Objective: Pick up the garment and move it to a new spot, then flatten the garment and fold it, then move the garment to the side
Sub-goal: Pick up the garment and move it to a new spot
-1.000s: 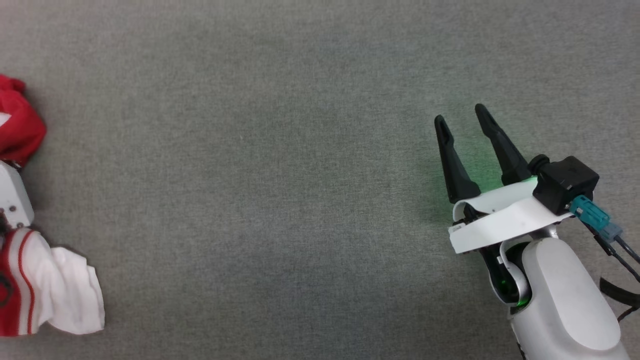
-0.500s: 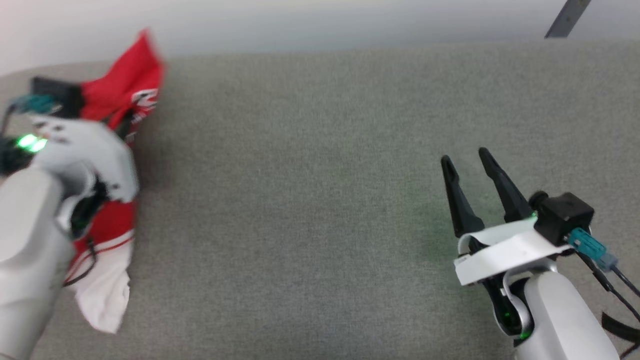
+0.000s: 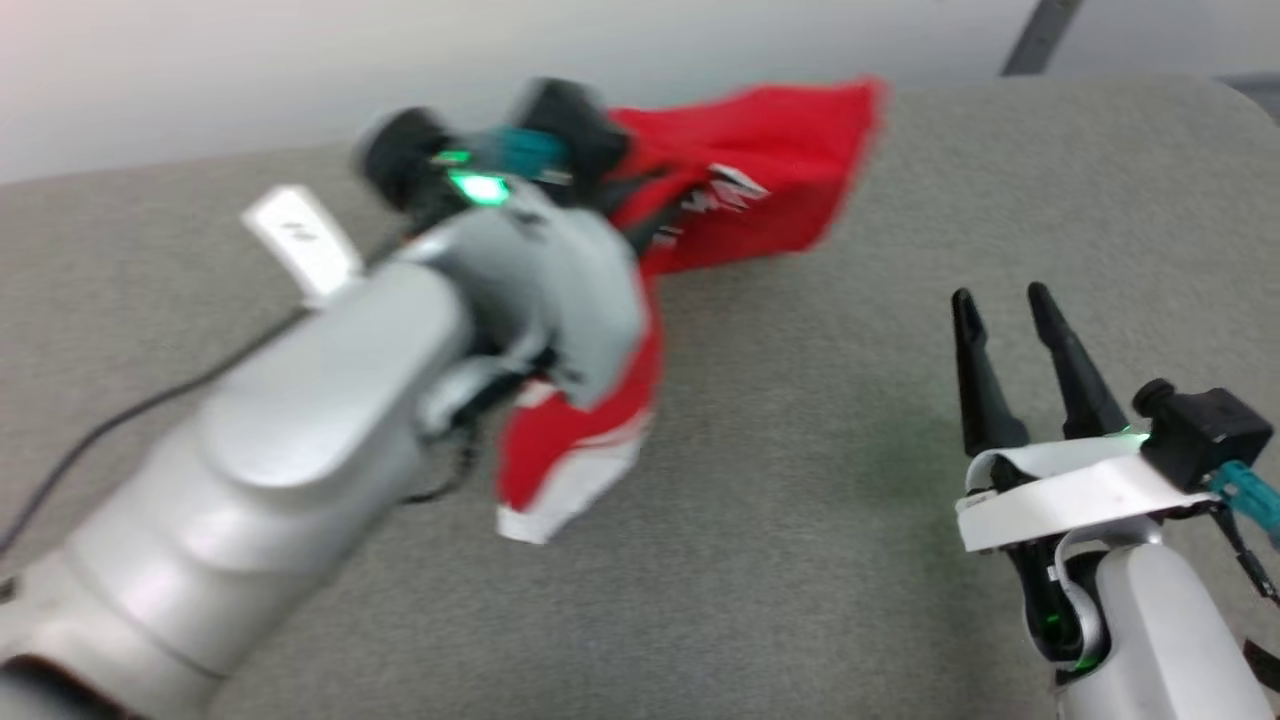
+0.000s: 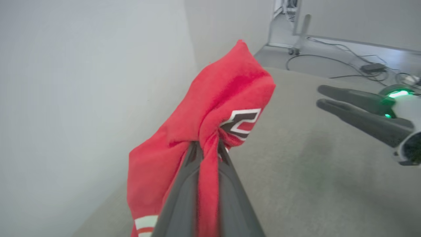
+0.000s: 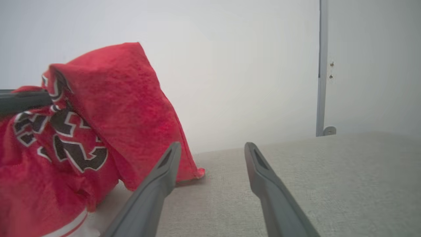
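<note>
Garment (image 3: 745, 185) bunches between the closed left jaws, arm (image 3: 300, 430) outstretched; right jaws gape empty, pointing forward.

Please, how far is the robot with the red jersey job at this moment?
Done: the garment is picked up, the left hand shut on a bunch of it. In hand: carrying it to a new spot; it hangs crumpled over the grey surface. Left: flattening, folding, moving aside. The right hand is open and empty.
</note>
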